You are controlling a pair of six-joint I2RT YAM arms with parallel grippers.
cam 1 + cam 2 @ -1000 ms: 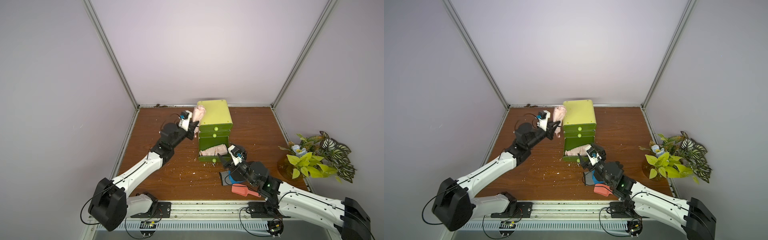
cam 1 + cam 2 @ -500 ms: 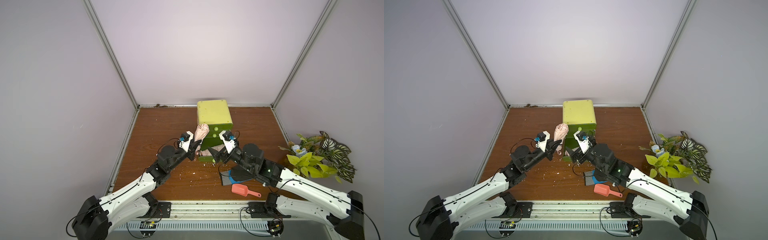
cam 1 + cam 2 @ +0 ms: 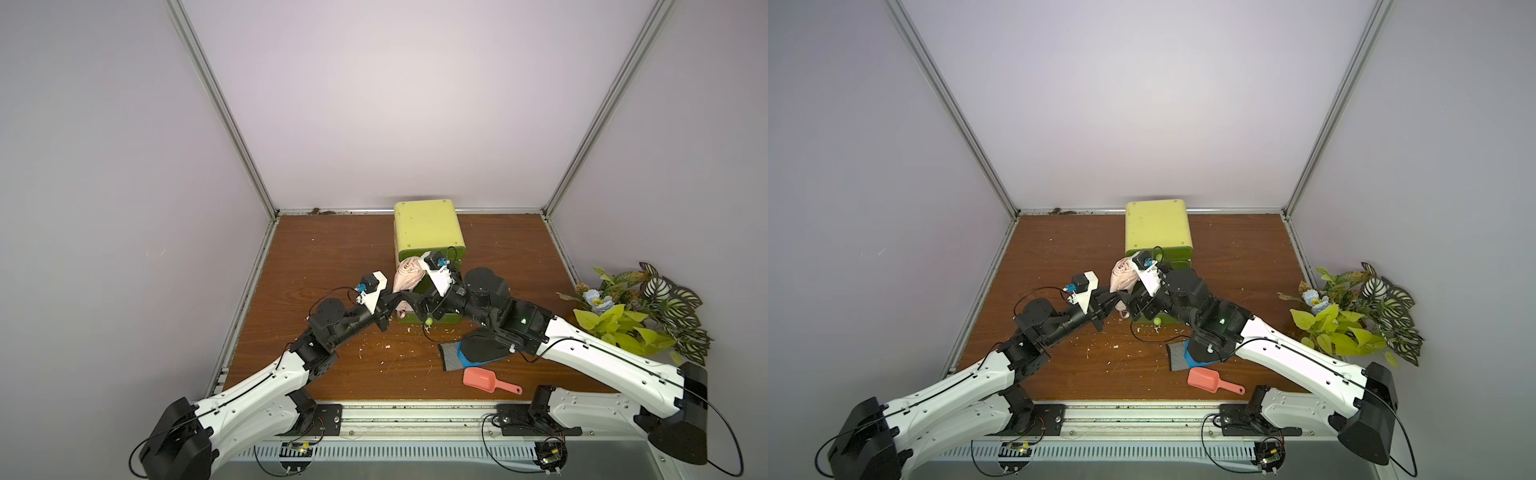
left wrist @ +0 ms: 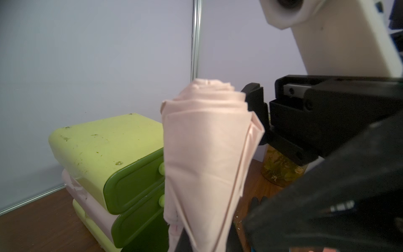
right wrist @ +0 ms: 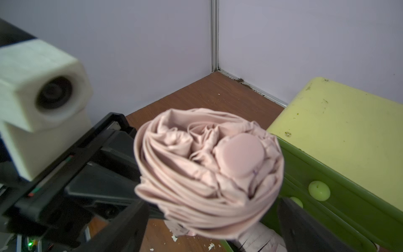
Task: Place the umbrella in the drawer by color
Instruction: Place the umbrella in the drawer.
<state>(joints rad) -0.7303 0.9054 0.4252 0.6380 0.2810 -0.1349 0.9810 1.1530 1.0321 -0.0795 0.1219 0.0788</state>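
A folded pale pink umbrella [image 3: 409, 274] [image 3: 1124, 276] stands upright in front of the green drawer unit [image 3: 428, 232] [image 3: 1158, 228]. My left gripper [image 3: 400, 305] [image 3: 1119, 301] [image 4: 202, 240] is shut on its lower end. My right gripper [image 3: 419, 302] [image 3: 1136, 305] [image 5: 213, 227] is open, one finger on each side of the umbrella [image 5: 209, 161]. The unit's bottom drawer [image 3: 448, 321] is pulled out, and another pink folded umbrella [image 5: 261, 240] lies in it. The two drawers [image 4: 135, 181] above it are closed.
A potted plant [image 3: 640, 307] stands at the right edge. A pink scoop [image 3: 482, 379] and a grey, blue and black item [image 3: 473, 353] lie near the front, under my right arm. White crumbs [image 3: 386, 347] dot the wooden table. A brown jar [image 4: 281, 168] holds the plant.
My left gripper brought the umbrella from beside the unit's top forward to the open drawer. My right gripper came up from the table front, opened wider and closed in round the umbrella.
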